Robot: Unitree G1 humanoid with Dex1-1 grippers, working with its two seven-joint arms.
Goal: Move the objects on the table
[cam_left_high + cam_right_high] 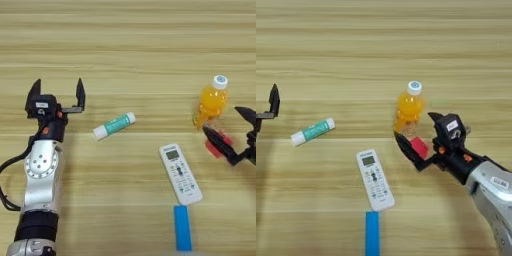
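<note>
Right gripper (pixel 418 140), fingers spread, bracketing small red cube (pixel 419 147) just below upright orange-drink bottle (pixel 408 108) on light wooden table (pixel 381 45), apparently poised to pinch it next; left gripper (pixel 56 92) idle, spread.

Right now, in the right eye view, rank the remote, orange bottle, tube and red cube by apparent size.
1. White remote, largest.
2. Orange bottle.
3. White-and-teal tube, slimmer than the bottle.
4. Red cube, smallest, though partly hidden between the right hand's open fingers.
</note>
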